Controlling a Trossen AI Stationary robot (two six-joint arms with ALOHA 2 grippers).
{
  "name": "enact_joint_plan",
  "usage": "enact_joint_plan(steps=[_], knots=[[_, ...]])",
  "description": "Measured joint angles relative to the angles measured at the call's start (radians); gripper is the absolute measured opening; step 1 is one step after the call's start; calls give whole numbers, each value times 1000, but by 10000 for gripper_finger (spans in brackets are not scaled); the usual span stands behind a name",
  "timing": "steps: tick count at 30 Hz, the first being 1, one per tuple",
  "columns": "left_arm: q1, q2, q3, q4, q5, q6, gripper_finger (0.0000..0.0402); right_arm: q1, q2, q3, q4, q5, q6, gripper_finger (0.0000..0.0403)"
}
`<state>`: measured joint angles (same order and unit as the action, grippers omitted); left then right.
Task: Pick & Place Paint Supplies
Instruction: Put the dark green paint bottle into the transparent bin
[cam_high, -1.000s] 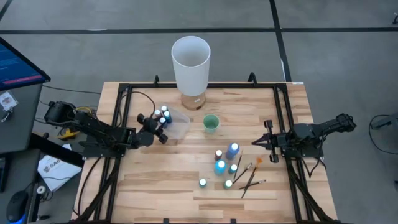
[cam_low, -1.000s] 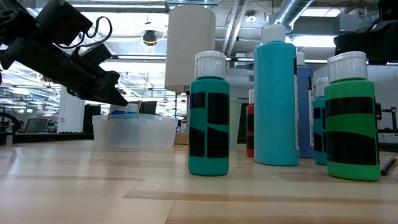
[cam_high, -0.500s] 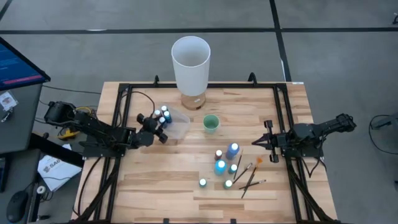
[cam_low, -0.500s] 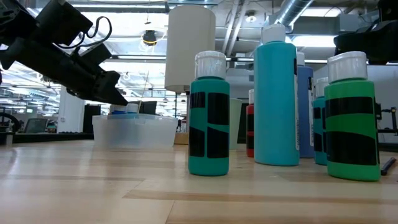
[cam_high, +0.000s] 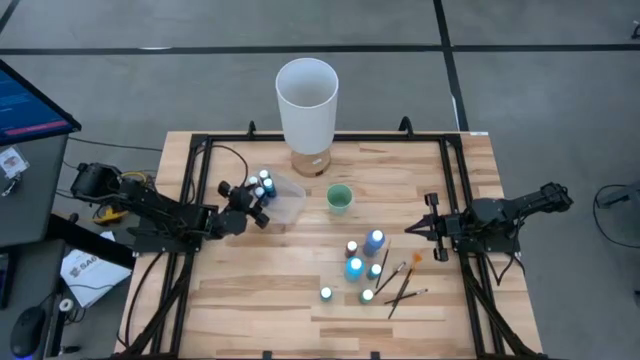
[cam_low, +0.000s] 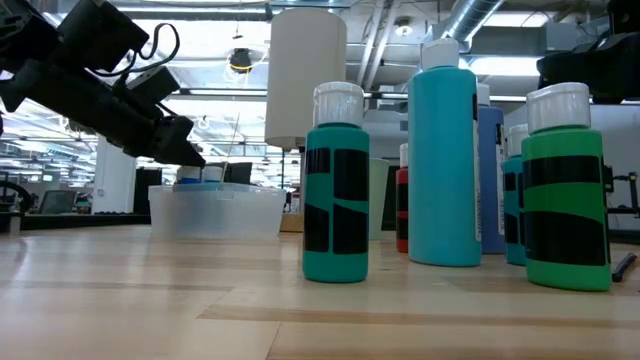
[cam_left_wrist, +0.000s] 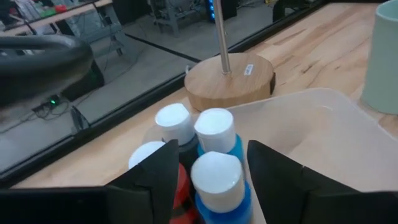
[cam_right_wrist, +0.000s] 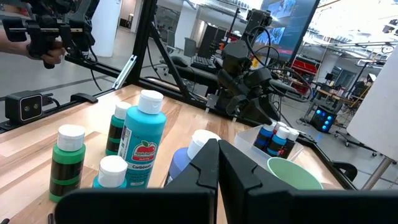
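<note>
Left gripper (cam_high: 262, 193) hangs over the near end of the clear plastic bin (cam_high: 288, 202) at the left-centre of the desk (cam_high: 260, 290). Its fingers (cam_left_wrist: 155, 171) are spread, one on each side of a blue white-capped bottle (cam_left_wrist: 217, 183) that stands in the bin; the fingers do not appear to press on it. Three more capped bottles (cam_left_wrist: 214, 132) stand tight beside it in the same end of the bin, one of them reddish.

Right gripper (cam_high: 412, 229) hangs well above the right side of the desk, fingers (cam_right_wrist: 214, 165) pressed together, holding nothing.

Remaining paint bottles (cam_high: 354, 268) stand in a loose cluster at centre-right of the desk, between the bin and the right gripper: teal, blue and green bodies, white caps. Four thin brushes (cam_high: 403, 287) lie flat just beside the cluster, on the right gripper's side; one is orange-tipped (cam_high: 416, 259).

Small green cup (cam_high: 339, 198) sits just beside the bin. Tall white cylinder (cam_high: 307, 102) stands on a round wooden base at the far edge.
</note>
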<state>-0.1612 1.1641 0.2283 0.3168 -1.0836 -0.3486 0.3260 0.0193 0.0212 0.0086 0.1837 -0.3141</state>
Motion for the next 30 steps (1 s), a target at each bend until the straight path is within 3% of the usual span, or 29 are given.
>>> enact_joint_plan(steps=[6,12,17,20,26,30], knots=[[-1,0,0,31,-7,21,201,0,0,0,0,0,0,0],[-6,0,1,196,3,189,216,0,0,0,0,0,0,0],[-10,0,23,232,21,245,226,0,0,0,0,0,0,0],[-27,0,81,234,140,260,228,0,0,0,0,0,0,0],[-79,2,221,241,517,286,227,0,0,0,0,0,0,0],[-129,12,299,247,669,309,227,0,0,0,0,0,0,0]])
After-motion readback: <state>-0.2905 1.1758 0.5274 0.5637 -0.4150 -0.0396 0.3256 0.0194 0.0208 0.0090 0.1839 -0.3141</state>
